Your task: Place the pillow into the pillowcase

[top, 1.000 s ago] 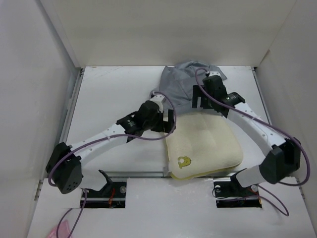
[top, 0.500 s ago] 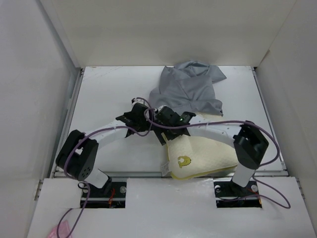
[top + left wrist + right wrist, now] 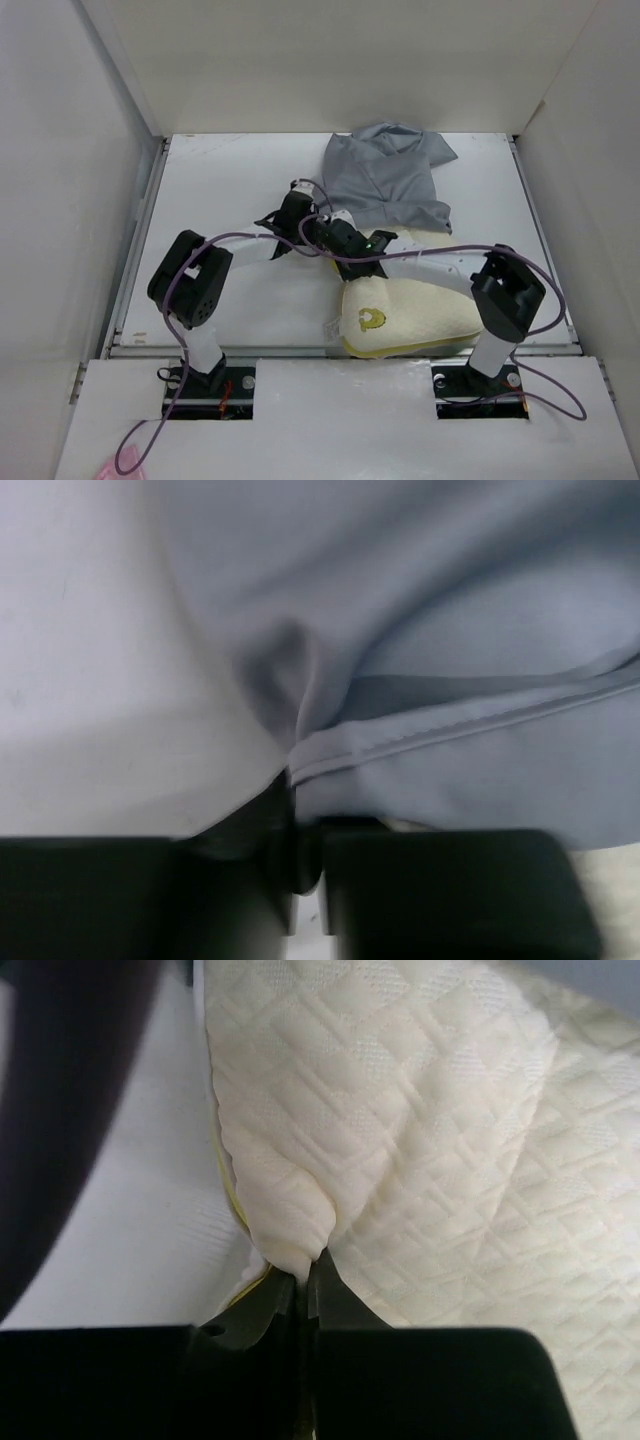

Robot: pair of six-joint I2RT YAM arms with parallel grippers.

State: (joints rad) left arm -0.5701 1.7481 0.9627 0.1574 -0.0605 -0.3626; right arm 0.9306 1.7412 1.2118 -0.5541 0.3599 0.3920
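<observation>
Overhead, the pillow (image 3: 420,310) lies nearest the arms, its far side touching the pillowcase (image 3: 385,180). The left wrist view shows the left gripper (image 3: 295,855) clamped on the case's hem, and the right wrist view shows the right gripper (image 3: 305,1290) pinching a pillow corner. Insertion looks barely begun, so the next move calls for holding the mouth open and feeding that corner in.

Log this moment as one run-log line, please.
left gripper: shut on grey fabric pillowcase hem | right gripper: shut on cream quilted foam pillow corner | pillow: not yet in pillowcase
</observation>
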